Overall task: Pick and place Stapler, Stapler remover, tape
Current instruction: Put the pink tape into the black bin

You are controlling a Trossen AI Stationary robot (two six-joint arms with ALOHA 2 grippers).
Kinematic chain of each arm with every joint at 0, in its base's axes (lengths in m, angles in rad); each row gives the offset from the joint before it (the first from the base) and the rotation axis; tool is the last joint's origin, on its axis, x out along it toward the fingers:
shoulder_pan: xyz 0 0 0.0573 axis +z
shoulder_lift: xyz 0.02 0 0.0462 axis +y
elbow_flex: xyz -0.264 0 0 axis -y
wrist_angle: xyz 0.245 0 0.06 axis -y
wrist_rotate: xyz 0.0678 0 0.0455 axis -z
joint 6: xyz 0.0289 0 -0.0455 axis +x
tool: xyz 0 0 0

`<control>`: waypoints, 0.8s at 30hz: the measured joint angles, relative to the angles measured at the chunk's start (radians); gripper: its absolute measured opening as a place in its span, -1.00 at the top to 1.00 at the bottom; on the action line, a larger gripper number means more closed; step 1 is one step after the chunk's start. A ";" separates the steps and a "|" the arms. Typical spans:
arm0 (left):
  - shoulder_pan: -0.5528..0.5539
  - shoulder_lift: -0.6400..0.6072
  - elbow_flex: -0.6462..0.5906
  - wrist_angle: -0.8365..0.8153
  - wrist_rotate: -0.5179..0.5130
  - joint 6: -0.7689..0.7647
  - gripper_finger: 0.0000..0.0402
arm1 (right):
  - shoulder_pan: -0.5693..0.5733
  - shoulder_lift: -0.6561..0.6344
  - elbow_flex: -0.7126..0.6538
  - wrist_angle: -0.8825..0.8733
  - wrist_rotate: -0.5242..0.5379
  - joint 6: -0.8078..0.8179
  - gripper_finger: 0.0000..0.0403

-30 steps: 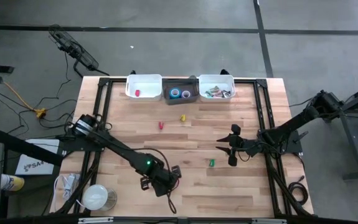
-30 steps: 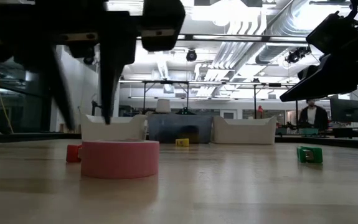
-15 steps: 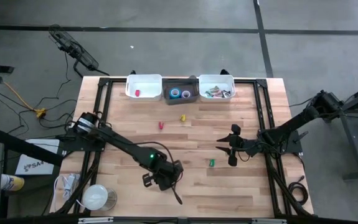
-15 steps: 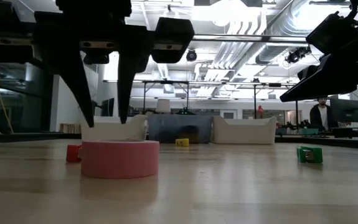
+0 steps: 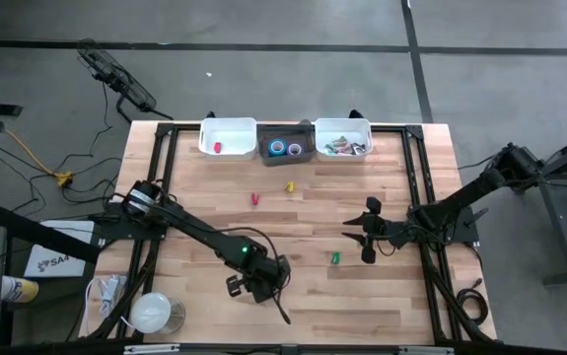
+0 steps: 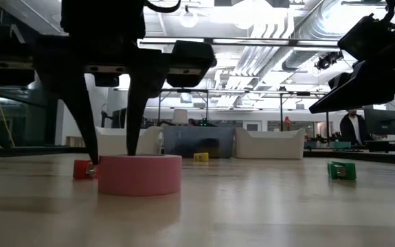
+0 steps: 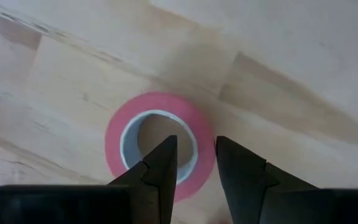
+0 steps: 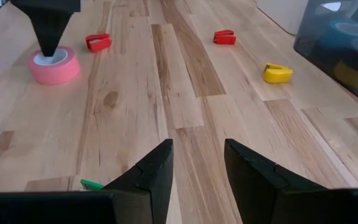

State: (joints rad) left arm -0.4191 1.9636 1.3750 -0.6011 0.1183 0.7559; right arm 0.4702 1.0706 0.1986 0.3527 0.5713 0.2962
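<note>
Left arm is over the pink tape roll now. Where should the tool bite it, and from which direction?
Grip the ring wall of the pink tape roll, from straight above. It lies flat on the table with its hole up, and the left tool already straddles one side: one finger in the hole, the other outside. The right tool waits apart.

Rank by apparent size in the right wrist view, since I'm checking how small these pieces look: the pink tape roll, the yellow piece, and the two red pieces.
1. Pink ring-shaped tape roll, clearly largest.
2. Small solid yellow piece.
3. The two small solid red pieces look alike; unranked. Distance from the camera differs, so true sizes stay unsure.
</note>
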 joint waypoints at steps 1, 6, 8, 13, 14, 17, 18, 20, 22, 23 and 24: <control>0.000 0.000 0.000 -0.002 0.008 -0.001 0.46 | 0.000 0.002 0.000 0.001 0.000 0.000 0.33; 0.000 0.013 0.000 -0.005 0.029 -0.004 0.46 | 0.000 0.005 0.000 0.002 0.001 0.000 0.33; 0.000 0.015 0.000 0.006 0.019 -0.003 0.46 | 0.000 0.005 0.000 0.002 0.001 0.002 0.33; 0.000 0.024 0.000 0.007 -0.045 -0.003 0.46 | 0.000 0.004 0.000 0.003 0.001 0.002 0.33; 0.000 0.030 0.001 0.009 -0.044 -0.003 0.46 | 0.000 0.005 0.000 0.003 0.001 0.002 0.33; 0.000 0.036 0.001 -0.001 -0.043 -0.004 0.49 | 0.000 0.004 0.000 0.002 0.001 0.003 0.33; 0.000 0.044 0.002 -0.003 -0.041 -0.004 0.51 | 0.000 0.005 0.000 0.002 0.001 0.003 0.33; 0.000 0.049 0.003 -0.006 -0.031 -0.004 0.59 | 0.000 0.005 0.000 0.002 0.001 0.003 0.33; 0.000 0.049 0.003 -0.009 -0.026 -0.004 0.71 | 0.000 0.004 0.000 0.001 0.002 0.003 0.33; 0.000 0.049 0.003 -0.011 -0.026 -0.004 0.77 | 0.000 0.004 0.000 -0.001 0.002 0.007 0.33; 0.000 0.049 0.003 -0.013 -0.027 -0.004 0.82 | 0.000 0.004 0.000 -0.002 0.002 0.009 0.33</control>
State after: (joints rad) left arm -0.4187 2.0128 1.3777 -0.6141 0.0912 0.7517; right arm 0.4702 1.0748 0.1986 0.3511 0.5732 0.3048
